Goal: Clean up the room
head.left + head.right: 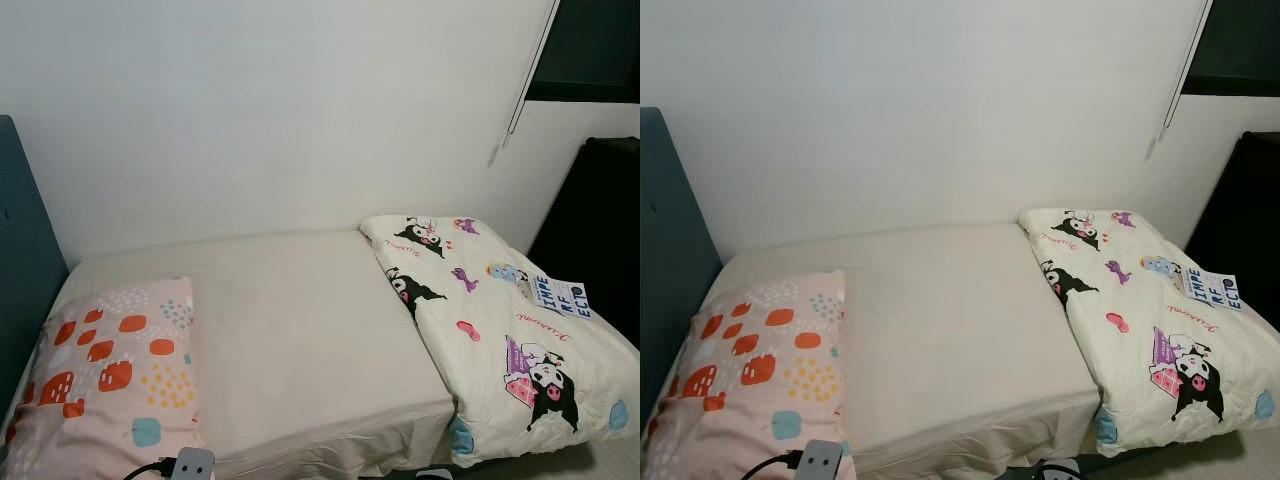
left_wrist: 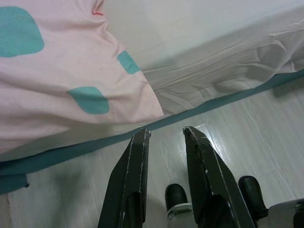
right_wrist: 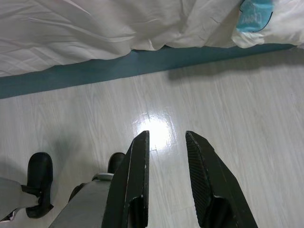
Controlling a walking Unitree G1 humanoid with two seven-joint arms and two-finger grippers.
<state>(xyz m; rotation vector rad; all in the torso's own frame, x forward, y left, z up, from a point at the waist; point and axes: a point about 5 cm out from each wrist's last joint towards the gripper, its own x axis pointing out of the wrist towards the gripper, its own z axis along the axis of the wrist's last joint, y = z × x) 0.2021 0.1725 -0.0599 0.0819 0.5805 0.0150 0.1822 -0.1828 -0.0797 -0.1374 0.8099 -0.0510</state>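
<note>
A bed with a cream sheet (image 1: 300, 340) stands before me against a white wall. A pink pillow (image 1: 110, 375) with orange and teal spots lies at the bed's left end. A white cartoon-print duvet (image 1: 500, 330) is folded over the right end. My left gripper (image 2: 166, 133) hangs open beside the bed's front edge, under the pink pillow's corner (image 2: 71, 85). My right gripper (image 3: 166, 135) hangs open above the pale wood floor (image 3: 228, 118), near the teal bed base (image 3: 142, 64), with nothing between its fingers.
A teal headboard (image 1: 20, 260) rises at the left. A dark cabinet (image 1: 600, 230) stands at the right, past the duvet. A blind cord (image 1: 525, 80) hangs by a dark window at the top right. My own black feet (image 3: 40, 171) stand on the floor.
</note>
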